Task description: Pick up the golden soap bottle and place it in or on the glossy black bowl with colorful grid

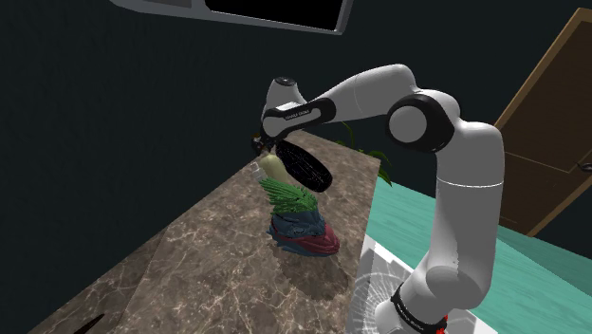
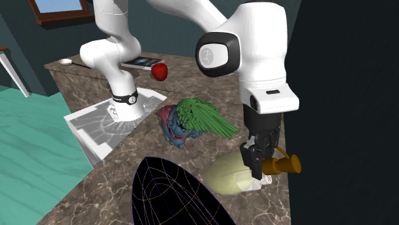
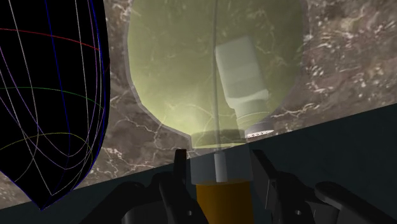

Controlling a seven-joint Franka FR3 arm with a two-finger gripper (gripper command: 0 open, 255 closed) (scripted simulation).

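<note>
Setting: marble-patterned worktop [image 1: 190, 270] set against a dark wall [image 1: 114, 114].
Soap bottle: pale yellow-green, see-through body [image 2: 227, 176], lying on its side close to the wall edge. Whether it rests on the worktop or is just clear of it cannot be told.
Pump head: golden-brown [image 2: 284, 165], pointing to 3 o'clock in the second exterior view.
Bowl: glossy black with thin coloured grid lines [image 2: 169, 198], at 8 o'clock of the soap bottle in the second exterior view, near it but apart.
End effector: narrow [image 2: 256, 169]. In the wrist view its fingers [image 3: 180, 178] press on both sides of the grey collar [image 3: 219, 167] below the pump head, so it holds the soap bottle by the neck.
Handling, judged: light, stiff-walled, smooth and likely slippery. The wide body hangs to one side of the hold and may swing or pivot.
Hold point, judged: the collar suits best, since it is narrow, rigid and flat-sided. The body looks too broad for the fingers.
Clutter: green, blue and red figurine [image 2: 192, 118] at 11 o'clock of the soap bottle, and a red apple [image 2: 160, 71] farther back.
Risk, judged: rotation in the grasp during transfer, or the body striking the bowl rim.
</note>
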